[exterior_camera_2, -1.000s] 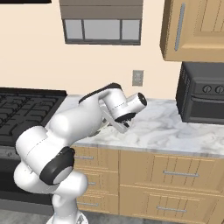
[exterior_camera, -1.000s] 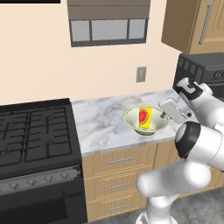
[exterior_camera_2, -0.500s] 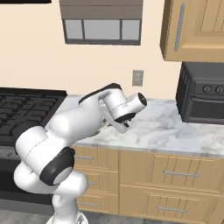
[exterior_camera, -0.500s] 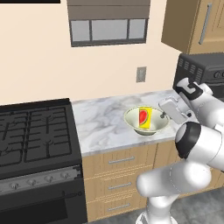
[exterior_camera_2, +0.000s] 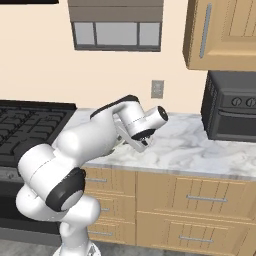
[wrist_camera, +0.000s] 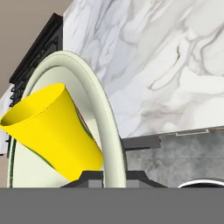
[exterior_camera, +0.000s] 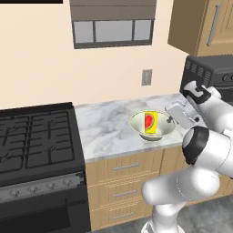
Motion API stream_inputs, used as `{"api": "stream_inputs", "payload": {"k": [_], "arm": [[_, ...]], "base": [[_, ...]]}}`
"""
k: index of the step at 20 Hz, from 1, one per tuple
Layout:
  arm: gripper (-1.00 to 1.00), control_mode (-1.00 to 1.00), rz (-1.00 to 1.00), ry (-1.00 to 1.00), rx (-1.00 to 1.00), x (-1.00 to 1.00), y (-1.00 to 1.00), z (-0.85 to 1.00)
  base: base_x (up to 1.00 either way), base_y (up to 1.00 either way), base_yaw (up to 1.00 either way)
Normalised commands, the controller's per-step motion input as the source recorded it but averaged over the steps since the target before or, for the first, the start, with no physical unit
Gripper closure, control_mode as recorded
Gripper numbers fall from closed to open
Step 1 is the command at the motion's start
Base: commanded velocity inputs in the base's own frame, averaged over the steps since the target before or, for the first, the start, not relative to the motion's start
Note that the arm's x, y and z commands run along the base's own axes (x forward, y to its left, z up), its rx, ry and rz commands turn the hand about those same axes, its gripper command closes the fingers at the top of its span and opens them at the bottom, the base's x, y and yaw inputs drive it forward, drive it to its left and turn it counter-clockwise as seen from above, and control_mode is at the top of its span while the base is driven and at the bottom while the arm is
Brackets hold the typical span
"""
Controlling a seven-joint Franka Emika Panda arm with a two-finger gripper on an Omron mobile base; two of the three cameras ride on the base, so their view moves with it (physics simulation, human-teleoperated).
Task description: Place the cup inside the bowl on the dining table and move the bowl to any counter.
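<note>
Gripper (wrist_camera: pixel 114 176) fingers pinch the bowl (wrist_camera: pixel 107 131) rim in the hand view, the yellow cup (wrist_camera: pixel 52 129) standing inside. From the left base view, the bowl (exterior_camera: pixel 136 125) rests on the counter (exterior_camera: pixel 104 129) beside the stove (exterior_camera: pixel 36 141), the cup (exterior_camera: pixel 150 122) upright in it.

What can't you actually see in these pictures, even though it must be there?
- Right base view: the arm's white body hides the bowl and the cup on the counter.
- Left base view: the gripper meets the bowl's right rim; the wrist covers its fingertips.
- Hand view: the bowl's rim hides the contact itself, and the grey band at the bottom cuts off the bowl's lower part.
- Whether the bowl's foot rests on the counter is not clear.
</note>
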Motion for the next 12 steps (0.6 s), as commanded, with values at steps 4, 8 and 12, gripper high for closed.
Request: {"api": "stream_inputs", "payload": {"k": [4, 8, 12], "arm": [[1.0, -1.0, 0.0, 0.0, 0.0, 0.01, 0.0, 0.0], [1.0, -1.0, 0.0, 0.0, 0.0, 0.24, 0.01, 0.0], [1.0, -1.0, -0.03, 0.0, 0.0, 0.41, 0.1, 0.0]], "base": [[0.0, 0.0, 0.0], [0.0, 0.0, 0.0], [0.0, 0.0, 0.0]]}}
